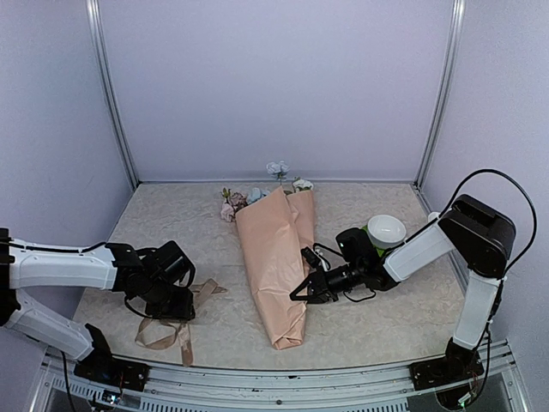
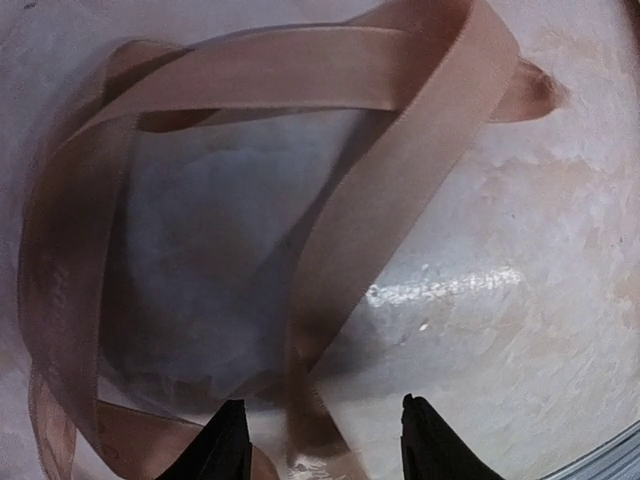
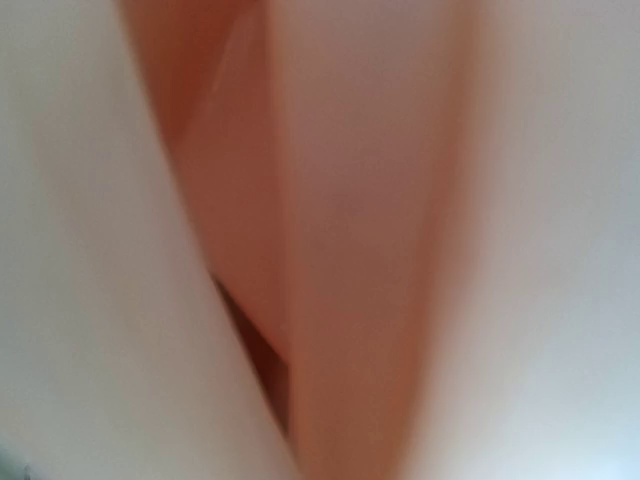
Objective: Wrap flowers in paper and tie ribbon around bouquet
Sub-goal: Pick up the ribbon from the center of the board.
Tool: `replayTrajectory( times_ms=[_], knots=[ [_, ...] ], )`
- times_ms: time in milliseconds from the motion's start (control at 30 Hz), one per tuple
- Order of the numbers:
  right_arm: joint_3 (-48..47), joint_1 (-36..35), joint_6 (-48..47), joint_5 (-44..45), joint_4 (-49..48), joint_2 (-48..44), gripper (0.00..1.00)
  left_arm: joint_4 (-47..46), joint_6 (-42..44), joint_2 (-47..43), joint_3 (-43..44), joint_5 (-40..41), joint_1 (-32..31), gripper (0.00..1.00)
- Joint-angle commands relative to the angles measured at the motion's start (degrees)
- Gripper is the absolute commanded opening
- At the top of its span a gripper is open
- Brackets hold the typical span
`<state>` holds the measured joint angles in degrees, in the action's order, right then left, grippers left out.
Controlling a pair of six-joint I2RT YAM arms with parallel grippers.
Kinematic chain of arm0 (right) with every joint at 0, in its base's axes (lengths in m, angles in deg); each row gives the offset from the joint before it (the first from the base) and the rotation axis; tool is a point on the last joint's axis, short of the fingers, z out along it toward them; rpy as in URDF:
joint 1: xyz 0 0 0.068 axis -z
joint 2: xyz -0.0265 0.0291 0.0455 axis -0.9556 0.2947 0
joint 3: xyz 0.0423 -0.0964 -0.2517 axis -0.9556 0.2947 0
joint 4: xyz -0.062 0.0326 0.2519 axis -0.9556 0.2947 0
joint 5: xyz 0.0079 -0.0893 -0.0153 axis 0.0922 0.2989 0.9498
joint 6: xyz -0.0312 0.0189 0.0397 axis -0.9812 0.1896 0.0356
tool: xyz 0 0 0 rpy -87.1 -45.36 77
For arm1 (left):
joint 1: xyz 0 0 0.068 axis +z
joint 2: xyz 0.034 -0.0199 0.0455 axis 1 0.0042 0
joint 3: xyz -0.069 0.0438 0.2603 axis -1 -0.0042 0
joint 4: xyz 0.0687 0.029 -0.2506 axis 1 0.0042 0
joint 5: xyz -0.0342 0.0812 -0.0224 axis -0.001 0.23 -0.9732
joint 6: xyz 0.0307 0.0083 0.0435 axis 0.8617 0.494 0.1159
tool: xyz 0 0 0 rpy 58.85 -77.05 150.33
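The bouquet (image 1: 276, 257) lies in the middle of the table: peach-pink paper (image 1: 273, 283) rolled into a cone, with its narrow tail toward me. The flowers (image 1: 233, 204) show past its far rim. My right gripper (image 1: 296, 296) is shut, with its tip resting on the cone's right edge. The right wrist view shows only blurred paper (image 3: 370, 250), not the fingers. The beige ribbon (image 1: 171, 330) lies looped at the front left. My left gripper (image 1: 169, 307) hovers low over it. Its jaws are open, and a strand of ribbon (image 2: 330, 300) runs between the fingertips (image 2: 228, 445) of that gripper (image 2: 325, 445).
A white bowl (image 1: 386, 229) stands behind the right arm's wrist. Metal frame posts (image 1: 111, 94) and pale walls close in the back and sides. A metal rail (image 1: 283, 378) runs along the near edge, close to the ribbon's end.
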<state>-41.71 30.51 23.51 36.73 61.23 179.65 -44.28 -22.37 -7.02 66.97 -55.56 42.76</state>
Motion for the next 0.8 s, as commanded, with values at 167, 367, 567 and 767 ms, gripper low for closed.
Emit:
replayTrajectory(
  times_ms=[167,367,567,767],
  knots=[
    [-0.3,0.2,-1.2,-1.1,-2.2,-0.7,0.0,-11.4,-1.3,5.6,-2.7,-6.8,-2.6,0.35],
    [-0.4,0.2,-1.2,-1.0,-1.7,-1.3,0.0,-8.6,-1.5,6.6,-2.8,-3.7,-2.7,0.29],
    [-0.9,0.2,-1.4,-1.0,-1.1,-1.4,0.0,-2.3,-1.8,3.9,2.1,2.3,-3.1,0.36],
    [-0.8,0.2,-1.7,-0.6,-0.5,-1.9,0.0,0.4,-0.4,2.7,4.1,4.6,-1.1,0.51]
  ],
)
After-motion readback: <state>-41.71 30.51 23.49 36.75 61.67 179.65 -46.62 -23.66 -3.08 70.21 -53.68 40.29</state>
